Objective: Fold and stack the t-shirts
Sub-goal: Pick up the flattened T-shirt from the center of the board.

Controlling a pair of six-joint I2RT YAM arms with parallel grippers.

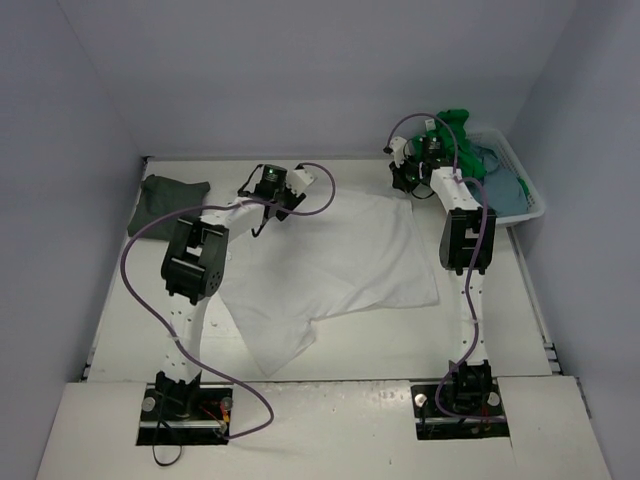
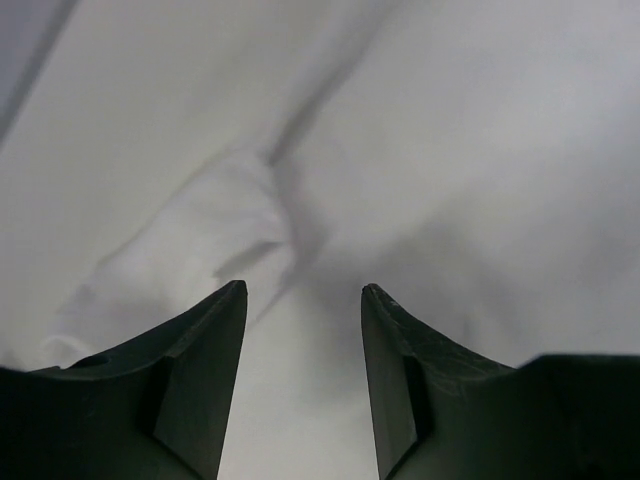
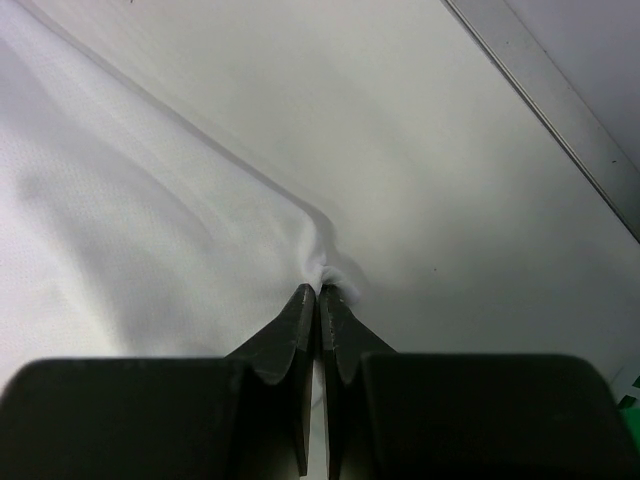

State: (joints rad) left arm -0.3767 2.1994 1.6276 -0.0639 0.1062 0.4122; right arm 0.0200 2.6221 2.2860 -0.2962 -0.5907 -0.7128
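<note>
Top external view is showing you the white t-shirt (image 1: 335, 255) lying spread and wrinkled across the middle of the bench (image 1: 110, 330), with one sleeve trailing toward the arm bases. The dark grey t-shirt (image 1: 170, 200) is lying compact at the far left. The green t-shirt (image 1: 455, 122) and blue-grey t-shirt (image 1: 497, 185) are waiting in the basket (image 1: 533, 200).

Left wrist view: your left pincer (image 2: 303, 295) is hovering spread above a soft bunched ridge of white cloth, gripping nothing.

Right wrist view: your right pincer (image 3: 320, 295) is pressing together on a small tuck at the shirt's edge.

You are probably handling light, limp fabric that is going to sag. Take hold at corners or hems, pinching a thick fold.
</note>
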